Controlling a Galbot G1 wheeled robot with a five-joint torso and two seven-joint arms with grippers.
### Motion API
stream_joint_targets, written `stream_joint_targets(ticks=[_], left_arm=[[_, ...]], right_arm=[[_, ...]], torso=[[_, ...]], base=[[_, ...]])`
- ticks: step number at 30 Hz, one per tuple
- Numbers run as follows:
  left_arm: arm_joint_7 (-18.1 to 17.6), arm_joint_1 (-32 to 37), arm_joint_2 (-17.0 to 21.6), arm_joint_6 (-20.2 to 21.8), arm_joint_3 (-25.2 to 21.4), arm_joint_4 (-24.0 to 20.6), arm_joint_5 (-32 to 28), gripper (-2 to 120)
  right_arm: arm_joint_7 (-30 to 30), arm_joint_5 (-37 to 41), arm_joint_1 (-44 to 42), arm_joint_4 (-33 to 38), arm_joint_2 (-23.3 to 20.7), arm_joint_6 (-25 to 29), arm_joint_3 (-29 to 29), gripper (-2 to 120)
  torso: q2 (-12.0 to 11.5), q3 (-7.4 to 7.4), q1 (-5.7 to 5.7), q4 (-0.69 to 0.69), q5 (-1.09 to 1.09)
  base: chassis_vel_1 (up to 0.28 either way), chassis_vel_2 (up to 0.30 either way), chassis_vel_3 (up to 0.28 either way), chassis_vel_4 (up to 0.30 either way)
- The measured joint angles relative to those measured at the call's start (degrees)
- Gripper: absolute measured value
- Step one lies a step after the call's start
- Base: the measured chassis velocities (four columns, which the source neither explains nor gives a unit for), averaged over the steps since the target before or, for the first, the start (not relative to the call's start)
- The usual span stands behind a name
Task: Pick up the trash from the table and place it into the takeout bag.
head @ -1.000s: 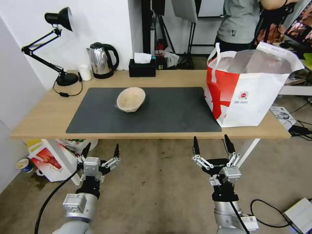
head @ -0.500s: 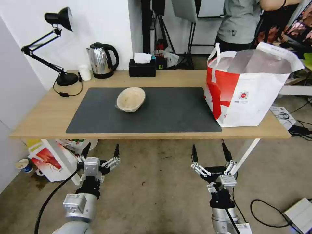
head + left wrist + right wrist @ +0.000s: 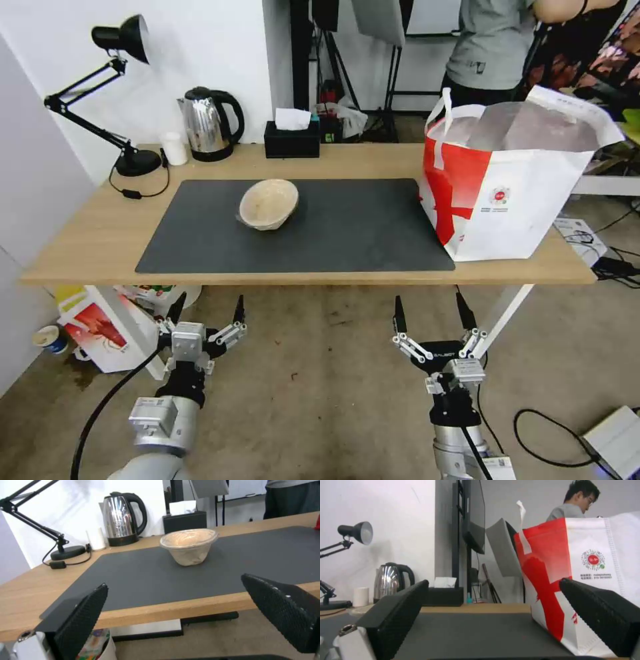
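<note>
On the dark mat of the table (image 3: 87, 247) one beige pulp bowl (image 3: 269, 203) (upright, untouched) is left to be bagged. Left gripper (image 3: 207, 312) and right gripper (image 3: 431, 313) are held spread, empty, below the edge; the takeout bag (image 3: 513, 180) stands open.

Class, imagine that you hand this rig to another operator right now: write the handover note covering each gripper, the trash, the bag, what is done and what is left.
Left gripper: open, empty, below the near edge of the table.
Right gripper: open, empty, also below the near edge, nearer the bag's side.
Trash: one beige pulp bowl sits on the dark mat, untouched.
Takeout bag: upright and open at the table's right end; contents hidden.
Done: cannot be judged from what shows.
Left: grasp the bowl and drop it into the bag.
</note>
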Motion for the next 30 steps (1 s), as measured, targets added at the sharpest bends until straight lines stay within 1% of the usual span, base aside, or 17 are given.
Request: stream_joint_targets(ticks=[10, 12, 22, 24, 30], left_arm=[[0.0, 0.0, 0.0, 0.0, 0.0, 0.0, 0.0, 100], [0.0, 0.0, 0.0, 0.0, 0.0, 0.0, 0.0, 100], [0.0, 0.0, 0.0, 0.0, 0.0, 0.0, 0.0, 100], [0.0, 0.0, 0.0, 0.0, 0.0, 0.0, 0.0, 100], [0.0, 0.0, 0.0, 0.0, 0.0, 0.0, 0.0, 100]], right_arm=[[-0.03, 0.17, 0.46, 0.93, -0.69, -0.66, 0.08, 100], [-0.02, 0.48, 0.57, 1.31, -0.89, -1.46, 0.06, 100], [0.14, 0.58, 0.54, 1.21, -0.84, -2.77, -0.13, 100], [0.34, 0.57, 0.45, 1.26, -0.89, -3.68, -0.13, 100], [0.4, 0.54, 0.42, 1.31, -0.89, -3.81, -0.13, 100]], torso=[[0.0, 0.0, 0.0, 0.0, 0.0], [0.0, 0.0, 0.0, 0.0, 0.0], [0.0, 0.0, 0.0, 0.0, 0.0], [0.0, 0.0, -0.01, 0.0, 0.0], [0.0, 0.0, -0.01, 0.0, 0.0]], base=[[0.0, 0.0, 0.0, 0.0], [0.0, 0.0, 0.0, 0.0], [0.0, 0.0, 0.0, 0.0], [0.0, 0.0, 0.0, 0.0], [0.0, 0.0, 0.0, 0.0]])
